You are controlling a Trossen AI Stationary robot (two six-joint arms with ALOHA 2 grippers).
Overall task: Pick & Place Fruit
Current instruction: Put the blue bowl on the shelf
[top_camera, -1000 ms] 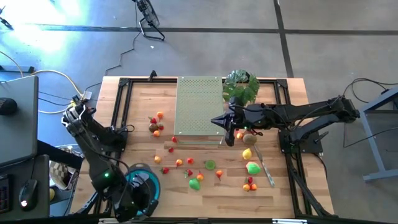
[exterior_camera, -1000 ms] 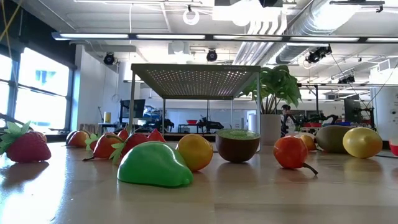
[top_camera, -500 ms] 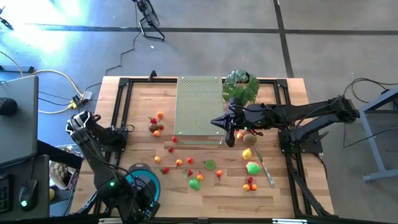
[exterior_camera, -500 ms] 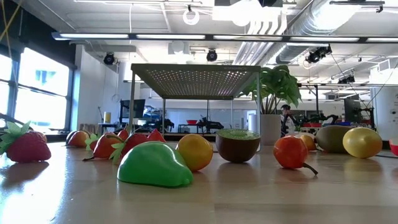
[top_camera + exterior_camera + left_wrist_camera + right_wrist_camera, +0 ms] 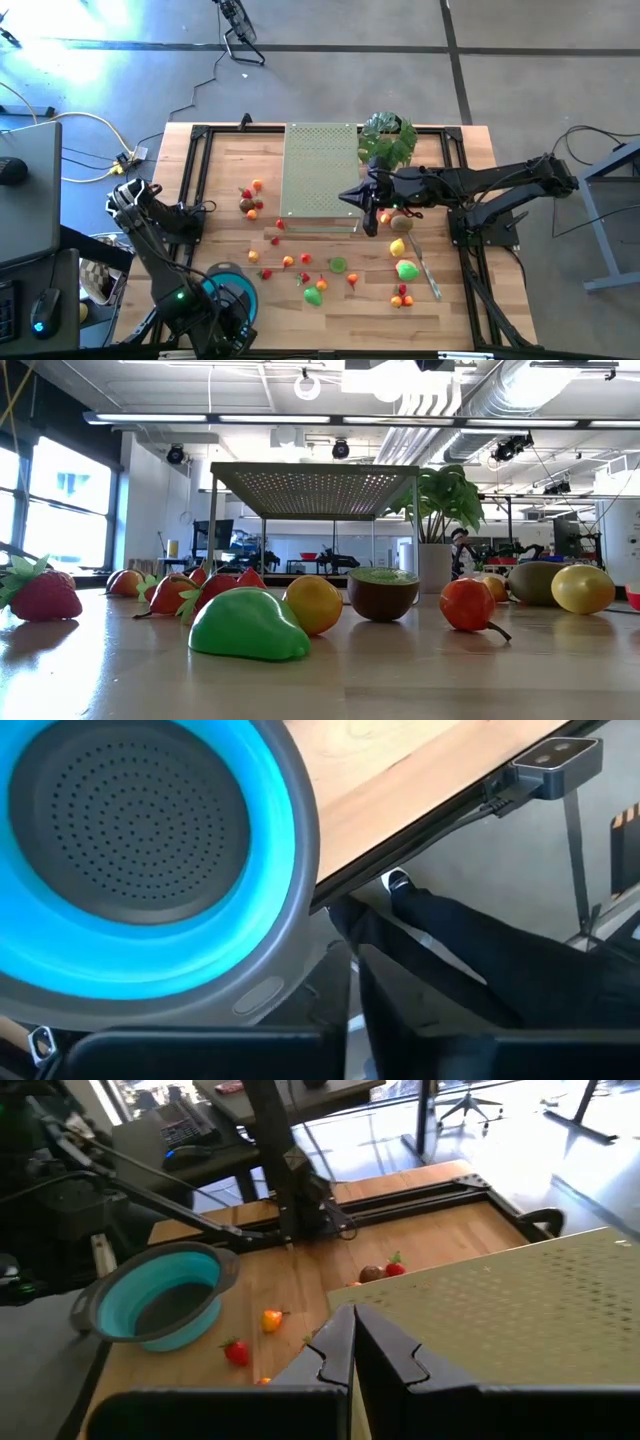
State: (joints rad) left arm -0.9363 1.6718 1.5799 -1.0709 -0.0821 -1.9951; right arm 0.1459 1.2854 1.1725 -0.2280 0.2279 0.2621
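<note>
Small toy fruits lie scattered over the wooden table: a green pear [image 5: 407, 269], a yellow fruit [image 5: 397, 247], a kiwi half [image 5: 339, 265], and strawberries and an orange [image 5: 250, 200]. In the low view they rest on the tabletop, among them a green fruit [image 5: 248, 624] and the kiwi half [image 5: 383, 592]. The blue bowl [image 5: 225, 285] stands at the near left; its inside [image 5: 130, 830] holds nothing. My left gripper [image 5: 350, 1020] is slightly open at the table's near edge beside the bowl [image 5: 238, 335]. My right gripper [image 5: 347, 196] is shut and hangs above the green platform's right edge [image 5: 352, 1342].
A green perforated platform [image 5: 320, 170] on legs stands at the table's far middle. A leafy plant [image 5: 388, 138] is behind my right gripper. A slim knife [image 5: 428, 272] lies near the pear. Black frame rails [image 5: 190, 180] run along the table's sides.
My left arm has shifted a little by the blue bowl and its gripper has tipped further downward, then kept still. The right arm, the bowl and the fruit have not moved.
</note>
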